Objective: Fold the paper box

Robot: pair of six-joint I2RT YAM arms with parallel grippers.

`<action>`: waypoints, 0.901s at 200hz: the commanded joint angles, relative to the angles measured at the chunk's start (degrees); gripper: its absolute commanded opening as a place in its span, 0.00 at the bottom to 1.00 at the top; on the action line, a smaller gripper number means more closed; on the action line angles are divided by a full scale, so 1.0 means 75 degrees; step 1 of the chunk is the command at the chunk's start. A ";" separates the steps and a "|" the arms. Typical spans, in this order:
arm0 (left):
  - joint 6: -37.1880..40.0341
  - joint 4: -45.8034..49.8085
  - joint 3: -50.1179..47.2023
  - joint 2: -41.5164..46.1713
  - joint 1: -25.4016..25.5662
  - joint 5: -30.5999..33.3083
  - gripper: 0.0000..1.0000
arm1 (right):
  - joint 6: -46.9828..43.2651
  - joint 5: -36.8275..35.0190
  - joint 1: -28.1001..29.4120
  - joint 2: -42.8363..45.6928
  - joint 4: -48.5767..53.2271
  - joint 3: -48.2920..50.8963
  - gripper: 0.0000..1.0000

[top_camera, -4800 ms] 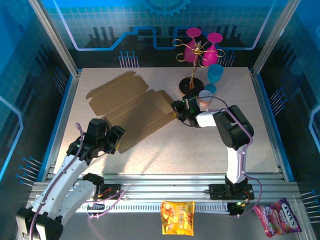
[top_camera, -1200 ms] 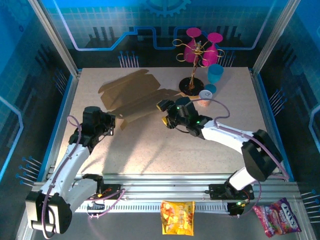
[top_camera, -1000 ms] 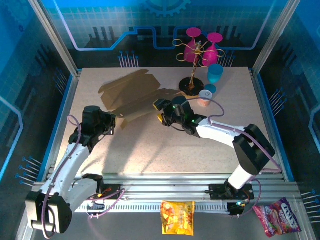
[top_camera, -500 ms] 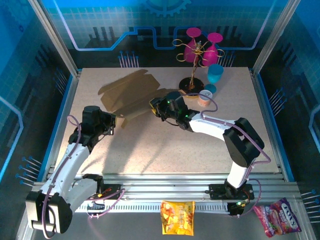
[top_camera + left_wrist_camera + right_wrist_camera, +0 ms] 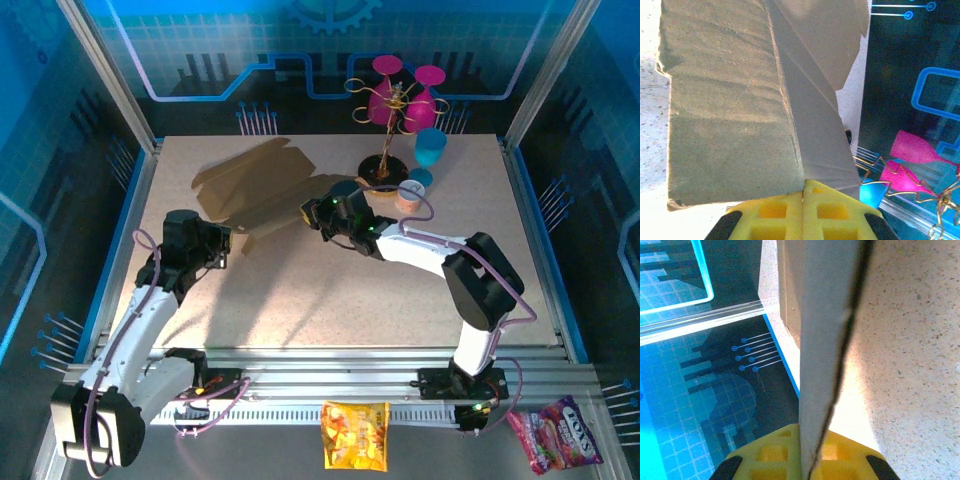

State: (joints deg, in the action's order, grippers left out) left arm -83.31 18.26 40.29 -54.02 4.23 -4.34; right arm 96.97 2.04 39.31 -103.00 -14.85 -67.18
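Cardboard, one creased sheet: the paper box (image 5: 255, 185) sits raised over the far left of the bench (image 5: 340, 300). Two tools pinch it, left tool (image 5: 220, 246) and right tool (image 5: 312, 212), each with yellow pads pressed onto an edge. Two pink glasses (image 5: 381, 103) hang behind.

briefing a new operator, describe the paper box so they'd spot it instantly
On the speckled table, look left of the wire cup stand. The paper box is the creased brown cardboard sheet there, the only cardboard and the largest loose thing.
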 commanded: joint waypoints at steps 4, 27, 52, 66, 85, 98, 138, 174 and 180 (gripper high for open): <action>0.0959 0.0966 0.1255 0.0036 -0.0072 0.0178 0.33 | -0.0594 -0.0308 -0.0081 0.0193 0.0766 -0.0732 0.00; 0.1944 0.2419 0.2760 -0.0122 -0.0072 0.0989 0.66 | -0.0841 -0.0613 -0.0018 0.0533 0.1311 -0.1396 0.00; 0.2658 0.3843 0.4298 -0.0360 -0.0072 0.2221 0.70 | -0.1232 -0.1017 0.0126 0.0876 0.2173 -0.2431 0.00; 0.2902 0.4199 0.4758 -0.0365 -0.0072 0.2913 0.70 | -0.1441 -0.1336 0.0275 0.1066 0.2595 -0.2959 0.00; 0.3131 0.4235 0.5082 -0.0344 -0.0082 0.3435 0.71 | -0.1693 -0.1765 0.0500 0.1302 0.3067 -0.3552 0.00; 0.3183 0.4233 0.5238 -0.0390 -0.0089 0.3555 0.71 | -0.1950 -0.2086 0.0669 0.1459 0.3255 -0.3964 0.00; 0.3346 0.4172 0.5503 -0.0346 -0.0095 0.4049 0.71 | -0.2206 -0.2666 0.0971 0.1468 0.4134 -0.5574 0.00; 0.3783 0.4227 0.6083 -0.0468 -0.0106 0.4478 0.72 | -0.1567 -0.3720 0.1275 0.0178 0.7606 -0.8997 0.00; 0.3789 0.4314 0.6207 -0.0528 -0.0140 0.4496 0.72 | -0.1322 -0.3655 0.1244 -0.0149 0.7954 -0.9463 0.00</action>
State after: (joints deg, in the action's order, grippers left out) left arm -58.22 49.12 82.28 -57.25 3.95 25.21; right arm 82.89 -18.94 47.68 -97.17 26.55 -124.75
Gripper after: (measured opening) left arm 0.716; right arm 0.063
